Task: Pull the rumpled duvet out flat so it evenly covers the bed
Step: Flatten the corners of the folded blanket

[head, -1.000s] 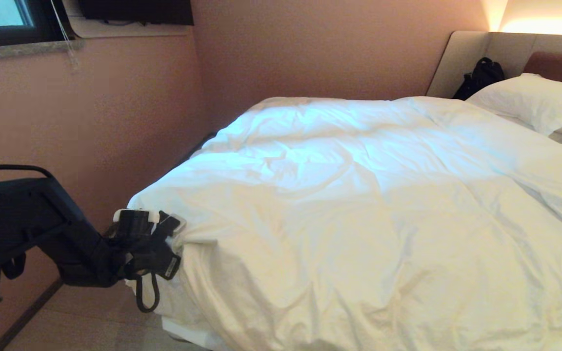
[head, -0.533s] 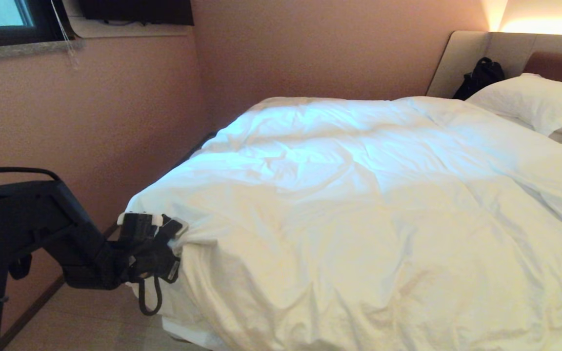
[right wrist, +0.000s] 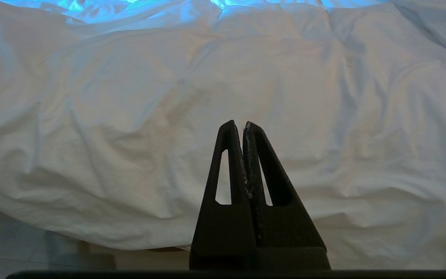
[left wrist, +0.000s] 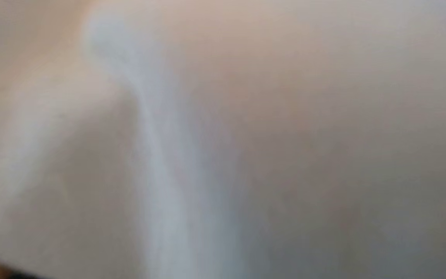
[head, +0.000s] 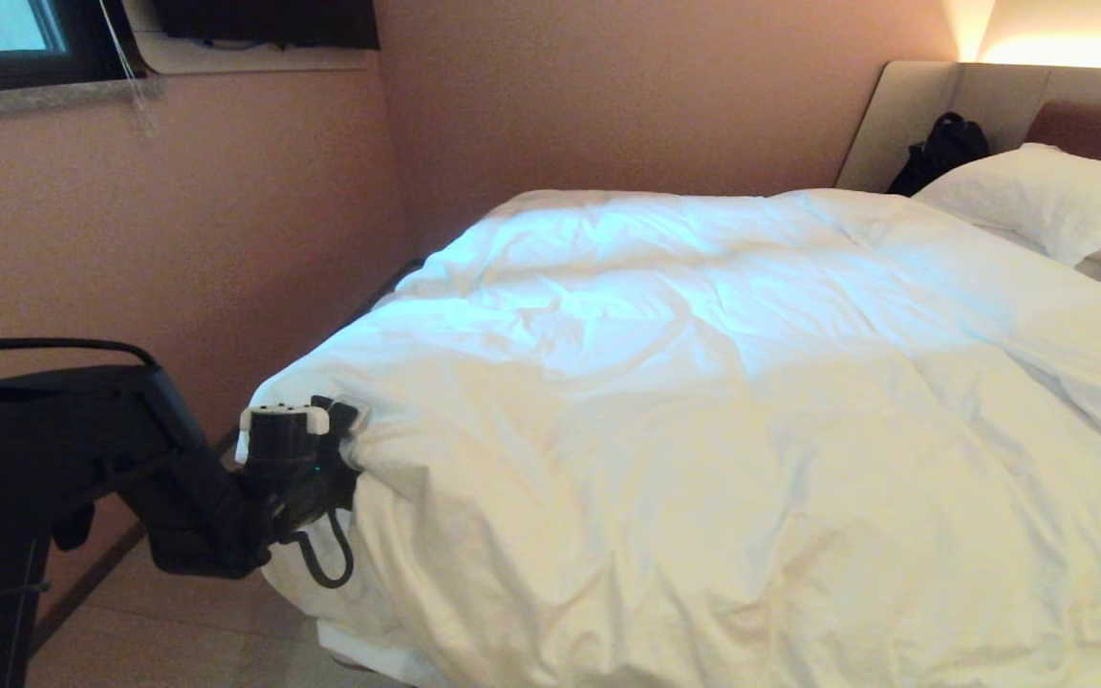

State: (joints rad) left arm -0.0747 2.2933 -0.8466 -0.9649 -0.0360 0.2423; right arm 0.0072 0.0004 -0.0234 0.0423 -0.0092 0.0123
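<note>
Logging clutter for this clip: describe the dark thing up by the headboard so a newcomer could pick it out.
Start at the bed's padded headboard in the head view's upper right. At its left end, behind the duvet and beside the white pillow, a black bag leans against the padding. It is the only dark thing among white bedding.

The left arm is reaching in low from the left of the head view, its forearm slanting forward and its wrist bending upward. The left gripper [head: 345, 425] is pointing to the right; its fingers are hidden. The right gripper [right wrist: 237, 124], seen only from its own wrist camera, is pointing straight ahead with both fingers [right wrist: 263, 170] pressing together, holding nothing.
</note>
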